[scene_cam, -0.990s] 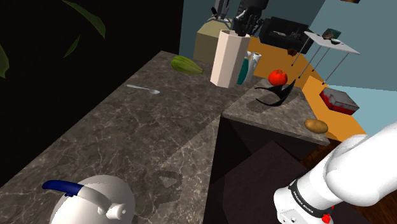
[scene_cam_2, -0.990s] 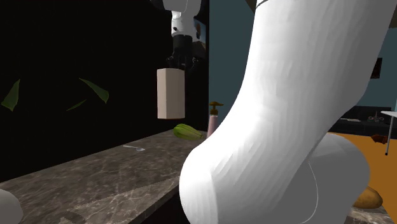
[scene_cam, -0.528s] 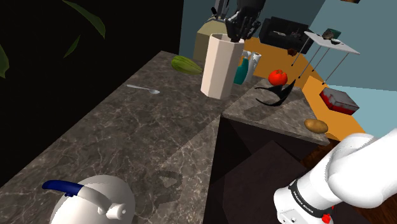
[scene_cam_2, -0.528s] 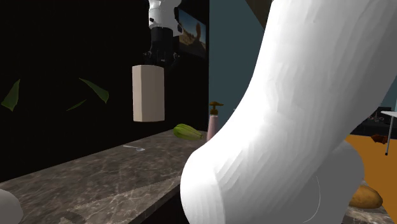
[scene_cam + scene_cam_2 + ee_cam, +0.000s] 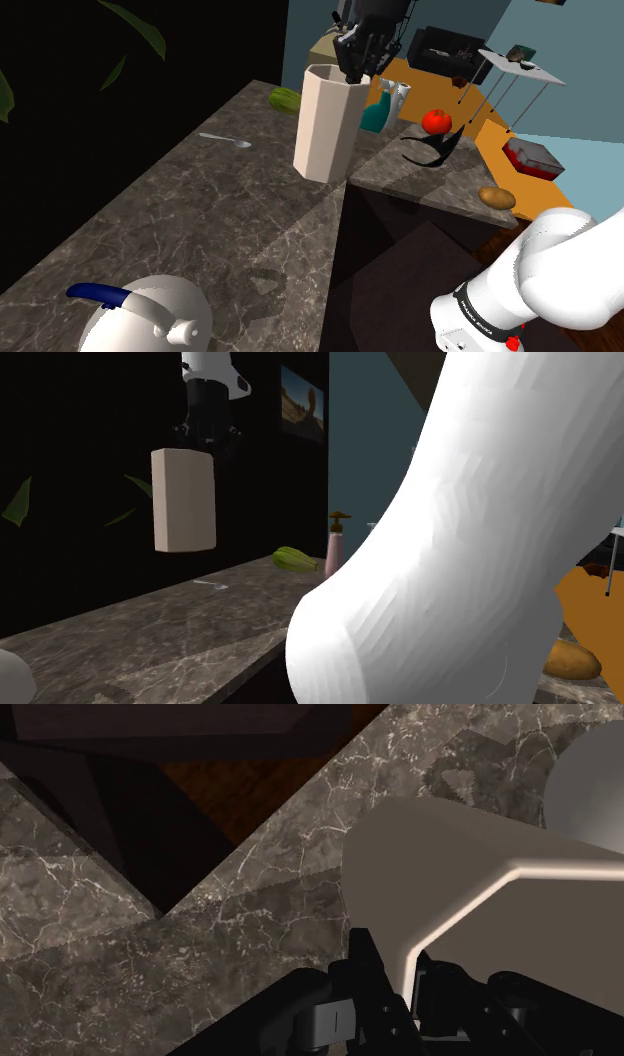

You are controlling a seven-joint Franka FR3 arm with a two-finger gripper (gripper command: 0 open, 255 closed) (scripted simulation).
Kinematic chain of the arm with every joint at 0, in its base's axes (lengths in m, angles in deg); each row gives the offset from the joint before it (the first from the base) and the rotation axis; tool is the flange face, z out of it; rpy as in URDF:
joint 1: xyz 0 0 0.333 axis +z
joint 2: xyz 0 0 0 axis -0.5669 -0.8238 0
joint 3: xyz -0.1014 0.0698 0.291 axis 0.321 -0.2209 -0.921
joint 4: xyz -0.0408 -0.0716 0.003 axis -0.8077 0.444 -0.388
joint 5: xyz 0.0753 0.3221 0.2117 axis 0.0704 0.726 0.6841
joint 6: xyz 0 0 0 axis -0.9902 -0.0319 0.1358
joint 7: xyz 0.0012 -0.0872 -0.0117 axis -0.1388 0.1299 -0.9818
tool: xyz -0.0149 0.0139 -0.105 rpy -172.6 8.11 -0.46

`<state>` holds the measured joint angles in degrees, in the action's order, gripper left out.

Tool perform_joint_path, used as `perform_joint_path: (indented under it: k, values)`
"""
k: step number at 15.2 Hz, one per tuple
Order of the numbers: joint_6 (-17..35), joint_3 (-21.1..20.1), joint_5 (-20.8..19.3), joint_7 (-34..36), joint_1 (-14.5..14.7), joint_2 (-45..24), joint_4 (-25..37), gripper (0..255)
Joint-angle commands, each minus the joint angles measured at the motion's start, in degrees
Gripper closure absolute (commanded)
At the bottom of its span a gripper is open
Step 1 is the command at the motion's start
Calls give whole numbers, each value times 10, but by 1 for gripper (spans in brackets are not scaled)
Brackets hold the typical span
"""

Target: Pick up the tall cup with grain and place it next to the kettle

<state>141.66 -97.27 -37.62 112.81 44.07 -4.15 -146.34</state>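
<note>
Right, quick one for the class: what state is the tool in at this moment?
The tool: closed on the rim of the tall beige cup, which hangs above the counter.

Our arm (image 5: 565,265) wears smooth, rounded white shells. We see a dark joint ring (image 5: 478,312) with small white marks, a red spot (image 5: 513,343) beside it, and an all-black tool (image 5: 358,62).

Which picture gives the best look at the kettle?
The shoulder view: the kettle shows its pale body and blue handle. The second exterior view catches a sliver at the edge; the wrist view a pale curve beyond the cup.
</note>
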Motion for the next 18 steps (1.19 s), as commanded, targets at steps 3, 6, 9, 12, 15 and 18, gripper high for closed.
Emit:
perform_joint_path:
  k: [3,6,9,12,15,18]
  values:
    - [2,-38,14,57,20,8,-5,255]
    - [2,-68,23,100,34,4,2,255]
    - [3,-99,29,145,48,-6,15,255]
    - [5,-131,31,191,61,-23,34,255]
    - [6,-165,29,240,74,-46,60,255]
    - [6,-201,20,291,87,-78,91,255]
